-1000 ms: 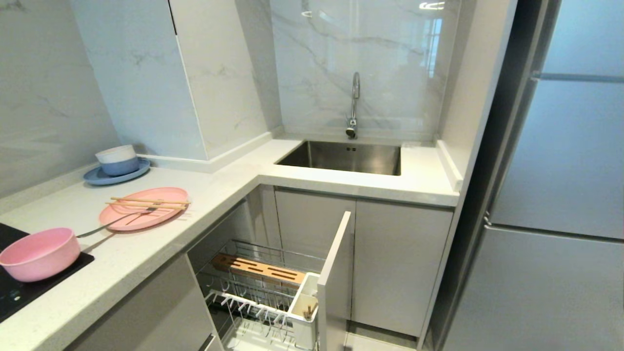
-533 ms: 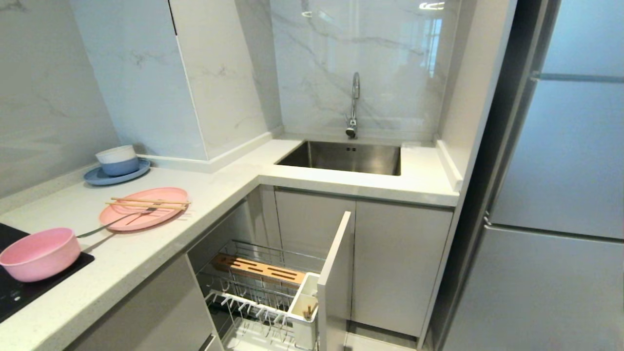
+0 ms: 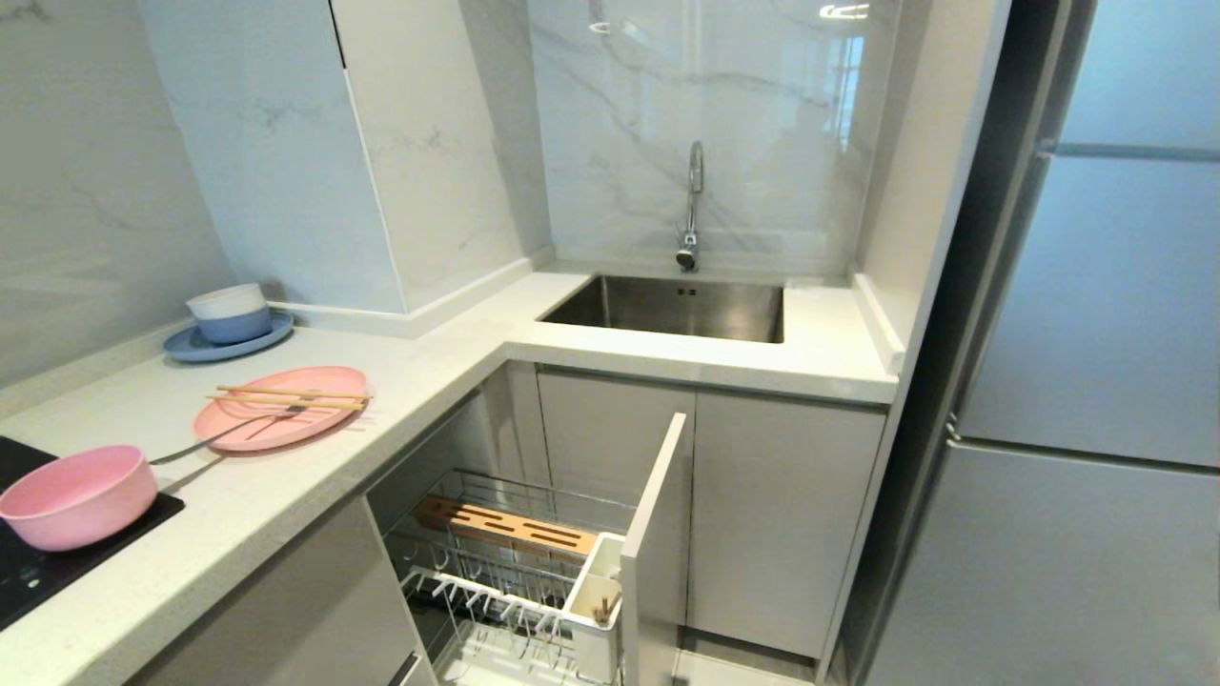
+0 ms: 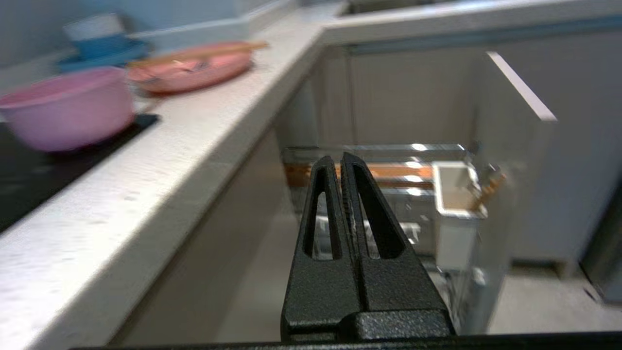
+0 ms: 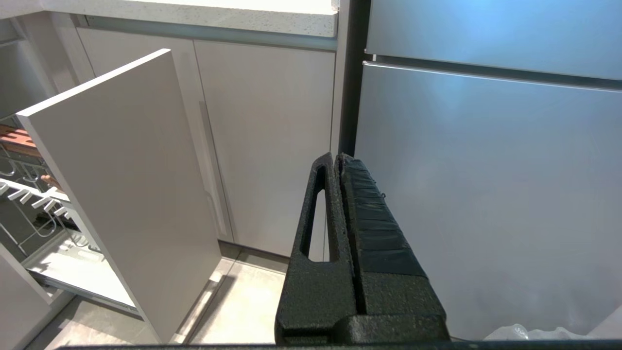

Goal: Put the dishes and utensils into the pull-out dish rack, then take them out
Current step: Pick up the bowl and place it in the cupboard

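Fingers of the left gripper (image 4: 341, 158) are pressed together on nothing, low in the centre of its wrist view and aimed at the pull-out dish rack (image 3: 519, 562), which stands drawn out at the lower centre of the head view, probably so it can receive things. Right gripper (image 5: 336, 158) is also closed and empty, parked facing the grey refrigerator door (image 5: 486, 194). Pink bowl (image 3: 78, 495), pink plate (image 3: 281, 407), chopsticks (image 3: 291, 395) and fork (image 3: 229, 431) lie on the countertop (image 3: 429, 362) at left, so I judge that none is loaded.
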`<state>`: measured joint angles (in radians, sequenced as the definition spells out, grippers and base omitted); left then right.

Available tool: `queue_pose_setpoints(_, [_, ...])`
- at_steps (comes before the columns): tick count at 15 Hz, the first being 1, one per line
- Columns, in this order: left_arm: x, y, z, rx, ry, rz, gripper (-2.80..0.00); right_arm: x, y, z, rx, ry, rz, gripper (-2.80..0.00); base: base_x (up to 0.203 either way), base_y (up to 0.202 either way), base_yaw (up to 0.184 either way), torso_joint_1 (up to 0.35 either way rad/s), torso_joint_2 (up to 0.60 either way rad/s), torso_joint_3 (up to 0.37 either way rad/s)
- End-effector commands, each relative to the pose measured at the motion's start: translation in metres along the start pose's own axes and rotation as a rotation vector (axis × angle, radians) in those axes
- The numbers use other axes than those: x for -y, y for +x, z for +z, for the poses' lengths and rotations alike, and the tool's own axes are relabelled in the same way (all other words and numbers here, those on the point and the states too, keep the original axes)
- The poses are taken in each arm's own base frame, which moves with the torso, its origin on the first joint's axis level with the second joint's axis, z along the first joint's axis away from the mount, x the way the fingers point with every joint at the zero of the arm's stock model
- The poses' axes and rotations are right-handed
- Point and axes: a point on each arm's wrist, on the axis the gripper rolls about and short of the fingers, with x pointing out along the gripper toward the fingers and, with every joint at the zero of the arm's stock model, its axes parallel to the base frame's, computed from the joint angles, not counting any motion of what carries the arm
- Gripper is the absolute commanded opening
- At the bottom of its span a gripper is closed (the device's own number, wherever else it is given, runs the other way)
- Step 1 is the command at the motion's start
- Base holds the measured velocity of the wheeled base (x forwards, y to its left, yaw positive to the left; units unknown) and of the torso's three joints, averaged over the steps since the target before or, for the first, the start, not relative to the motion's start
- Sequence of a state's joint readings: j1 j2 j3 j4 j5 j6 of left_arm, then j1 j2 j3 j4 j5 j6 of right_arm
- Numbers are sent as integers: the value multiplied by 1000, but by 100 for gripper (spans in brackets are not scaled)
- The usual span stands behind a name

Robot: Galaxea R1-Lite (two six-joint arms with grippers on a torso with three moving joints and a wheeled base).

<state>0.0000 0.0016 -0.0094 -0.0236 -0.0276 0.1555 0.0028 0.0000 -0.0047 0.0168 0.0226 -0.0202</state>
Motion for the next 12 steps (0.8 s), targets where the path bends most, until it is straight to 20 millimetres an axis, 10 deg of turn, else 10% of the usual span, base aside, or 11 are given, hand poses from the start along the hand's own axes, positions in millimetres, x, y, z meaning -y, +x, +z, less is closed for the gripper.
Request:
queue_pose_setpoints(1, [2,1,-5,-23,-1,-42,-280,0,0,0,0,-1,1,-280,0,0,0,0,0,0])
queue_pose_setpoints(12, [1,1,-6,-28,-115,-7,-280,0,0,0,0,-1,1,-280,0,0,0,0,0,0])
